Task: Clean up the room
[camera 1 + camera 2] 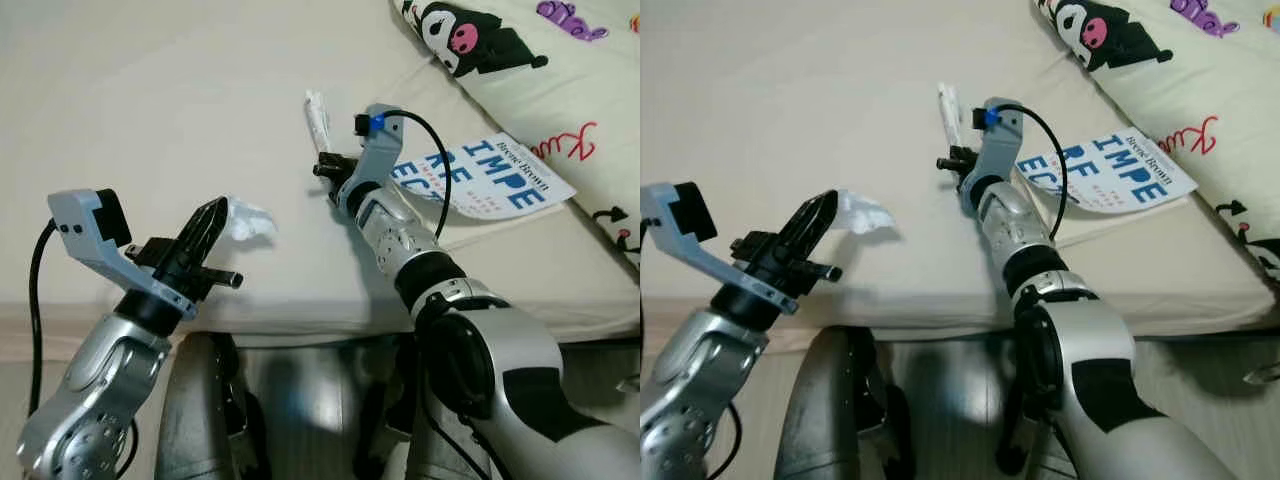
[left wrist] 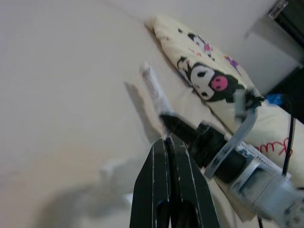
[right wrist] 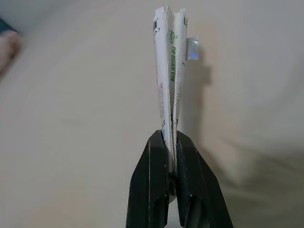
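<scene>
My right gripper (image 1: 328, 160) is shut on a folded white printed wrapper (image 3: 168, 71) and holds it upright above the cream bed (image 1: 150, 100). The same wrapper (image 1: 316, 115) sticks up from the fingers in the eye views. My left gripper (image 1: 222, 212) hovers over the bed near its front edge, fingers pressed together (image 2: 166, 156). A crumpled white scrap (image 1: 252, 220) sits on the sheet below those fingertips. The left wrist view shows it blurred beside the fingers, with nothing visible between them.
A book with blue letters (image 1: 500, 175) lies on the bed just right of my right arm. A cartoon-print pillow (image 1: 520, 60) covers the far right corner. The bed's front edge (image 1: 300, 320) runs across below both grippers, with my legs under it.
</scene>
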Motion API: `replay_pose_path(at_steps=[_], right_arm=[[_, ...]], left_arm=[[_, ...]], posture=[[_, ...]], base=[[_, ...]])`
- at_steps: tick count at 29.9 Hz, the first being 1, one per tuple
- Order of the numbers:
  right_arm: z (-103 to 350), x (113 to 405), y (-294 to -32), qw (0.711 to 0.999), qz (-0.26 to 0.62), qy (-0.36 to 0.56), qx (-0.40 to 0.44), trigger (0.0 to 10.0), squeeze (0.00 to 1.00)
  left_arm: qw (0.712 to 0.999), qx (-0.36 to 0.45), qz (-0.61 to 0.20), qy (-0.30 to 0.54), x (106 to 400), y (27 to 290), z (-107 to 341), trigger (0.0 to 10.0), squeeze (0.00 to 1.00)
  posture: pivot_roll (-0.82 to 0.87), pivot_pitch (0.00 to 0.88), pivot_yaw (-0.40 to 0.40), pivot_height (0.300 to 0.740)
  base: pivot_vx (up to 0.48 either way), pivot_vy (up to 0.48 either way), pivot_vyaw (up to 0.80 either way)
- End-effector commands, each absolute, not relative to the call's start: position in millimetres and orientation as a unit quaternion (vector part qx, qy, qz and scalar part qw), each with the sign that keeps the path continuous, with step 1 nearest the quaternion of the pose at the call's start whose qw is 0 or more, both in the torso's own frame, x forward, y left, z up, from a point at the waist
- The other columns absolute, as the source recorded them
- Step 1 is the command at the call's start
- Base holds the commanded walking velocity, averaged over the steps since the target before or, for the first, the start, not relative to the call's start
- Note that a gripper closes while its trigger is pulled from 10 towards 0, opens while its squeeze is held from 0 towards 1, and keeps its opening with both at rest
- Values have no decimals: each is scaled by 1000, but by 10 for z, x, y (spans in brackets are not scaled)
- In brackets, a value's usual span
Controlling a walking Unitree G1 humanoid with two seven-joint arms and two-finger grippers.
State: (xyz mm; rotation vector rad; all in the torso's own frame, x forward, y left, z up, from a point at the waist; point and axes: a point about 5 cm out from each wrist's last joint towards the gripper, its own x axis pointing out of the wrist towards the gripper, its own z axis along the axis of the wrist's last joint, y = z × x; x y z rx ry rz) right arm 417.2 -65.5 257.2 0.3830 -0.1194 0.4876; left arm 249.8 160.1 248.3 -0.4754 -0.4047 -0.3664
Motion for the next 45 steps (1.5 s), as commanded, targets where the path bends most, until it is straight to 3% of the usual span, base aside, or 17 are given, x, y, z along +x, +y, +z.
replay_pose_path(at_steps=[1, 3, 4, 9, 11, 18, 29, 37, 45], right_arm=[[2676, 4125, -675, 921, 284, -115, 242, 0, 0], [2731, 4103, -704, 909, 296, -139, 258, 0, 0], [2750, 4069, -739, 901, 309, -158, 260, 0, 0], [2723, 3953, -825, 893, 323, -181, 256, 0, 0], [2558, 3739, -908, 893, 329, -181, 247, 0, 0], [2089, 3564, -1024, 912, 308, -134, 236, 0, 0], [1489, 3296, -1127, 941, 277, -29, 191, 0, 0], [1398, 3249, -1125, 944, 273, -14, 187, 0, 0], [1372, 3250, -1132, 946, 270, -10, 179, 0, 0]], left_arm=[[939, -246, -131, -203, 2651, 1695, 2399, 10000, 0], [939, -251, -113, -205, 2721, 1726, 2386, 10000, 0], [938, -260, -96, -206, 2828, 1760, 2368, 10000, 0], [942, -269, -78, -184, 3028, 1766, 2312, 10000, 0], [950, -271, -77, -132, 3199, 1695, 2198, 10000, 0], [960, -250, -74, -97, 3417, 1588, 1950, 10000, 0], [969, -243, -46, -29, 3478, 1558, 1446, 10000, 0], [974, -224, -39, 16, 3459, 1581, 1183, 10000, 0], [973, -224, -26, 41, 3390, 1669, 911, 10000, 0]], posture=[[161, 358, -60, 501], [161, 358, -60, 506], [120, 295, -62, 511], [85, 236, -58, 521], [54, 187, -49, 531], [-3, 120, -20, 556], [-21, 80, -2, 601], [-22, 71, 3, 621], [-26, 64, 8, 641]], base=[[0, 0, 0], [0, 0, 0], [0, 0, 0], [0, 0, 0], [0, 0, 0], [0, 0, 0], [0, 0, 0], [-333, 0, 0], [0, 0, 0]])
